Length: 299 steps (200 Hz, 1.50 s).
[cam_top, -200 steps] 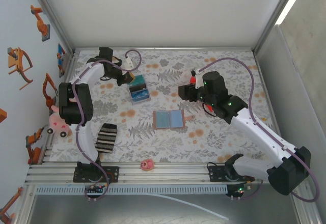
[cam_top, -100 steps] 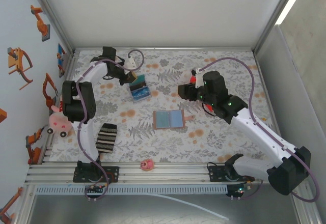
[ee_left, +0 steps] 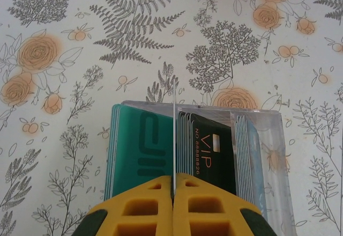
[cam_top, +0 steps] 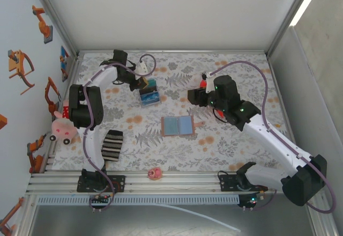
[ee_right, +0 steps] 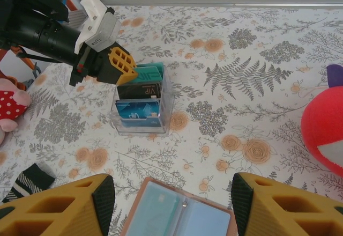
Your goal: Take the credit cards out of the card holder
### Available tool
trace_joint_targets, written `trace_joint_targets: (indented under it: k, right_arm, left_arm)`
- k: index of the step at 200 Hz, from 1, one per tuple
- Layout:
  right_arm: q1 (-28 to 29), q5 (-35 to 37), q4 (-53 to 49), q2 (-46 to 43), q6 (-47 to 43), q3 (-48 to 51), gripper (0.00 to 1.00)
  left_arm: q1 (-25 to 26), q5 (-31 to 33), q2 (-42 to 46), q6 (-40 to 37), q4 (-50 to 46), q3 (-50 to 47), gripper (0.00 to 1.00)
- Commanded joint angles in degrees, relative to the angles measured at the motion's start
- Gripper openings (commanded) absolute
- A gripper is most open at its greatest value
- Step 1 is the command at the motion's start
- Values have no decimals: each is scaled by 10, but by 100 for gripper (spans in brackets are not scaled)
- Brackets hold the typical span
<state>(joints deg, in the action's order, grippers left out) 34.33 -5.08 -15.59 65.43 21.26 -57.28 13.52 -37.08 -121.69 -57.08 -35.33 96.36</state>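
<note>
The left arm stretches to the far-left part of the bench (cam_top: 236, 145), its wrist bent down over a clear plastic box (cam_top: 148, 95). The left end effector (ee_left: 174, 185) is closed, its yellow ribbed fingers (ee_left: 142, 209) pressed together on a thin card (ee_left: 174, 139) that we see edge-on. The card stands upright among the teal, black and blue cards stacked on edge in the box.

The right arm reaches in from the near-right corner, elbow bent. The right end effector (ee_right: 172, 193) hangs with its yellow jaws spread wide and nothing between them, above the middle of the bench.

The card holder (cam_top: 178, 125) lies opened flat at the middle of the bench, well apart from the box. It is a thin rectangle with two pale blue inner faces, a tan-brown border and a small tab on its right side. The bench cover is white, printed with grey ferns and orange flowers.
</note>
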Motion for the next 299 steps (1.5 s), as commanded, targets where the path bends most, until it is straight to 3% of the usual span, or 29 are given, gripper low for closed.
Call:
trace_joint_targets:
  k: [1,18,63,127,164,187,232,245,251,277,299]
  right_arm:
    - [-3,-5,13,-17,7,9,59]
    - [-3,-5,13,-24,9,11,59]
    - [-3,-4,7,-39,12,20,59]
    - [-3,-6,-3,-35,18,24,54]
    - [-2,3,-19,-17,31,28,52]
    - [3,15,-39,-3,33,25,52]
    - [27,53,-76,21,39,17,52]
    - [41,70,-89,31,42,13,52]
    - [47,77,-93,35,42,12,52]
    - [74,93,-105,60,51,6,52]
    - [95,95,-106,83,63,6,52]
  left_arm:
    - [7,-15,-2,13,6,18,0]
    - [6,-15,1,27,17,14,1]
    - [4,-11,23,52,42,-2,28]
    - [7,-12,104,71,56,-30,30]
    - [10,-4,214,134,162,-136,32]
    - [18,48,294,204,250,-225,34]
    - [37,108,444,346,369,-395,65]
    - [43,121,486,388,405,-442,84]
    - [45,125,504,405,414,-458,99]
    - [56,150,571,453,412,-509,97]
    - [60,206,615,507,415,-547,97]
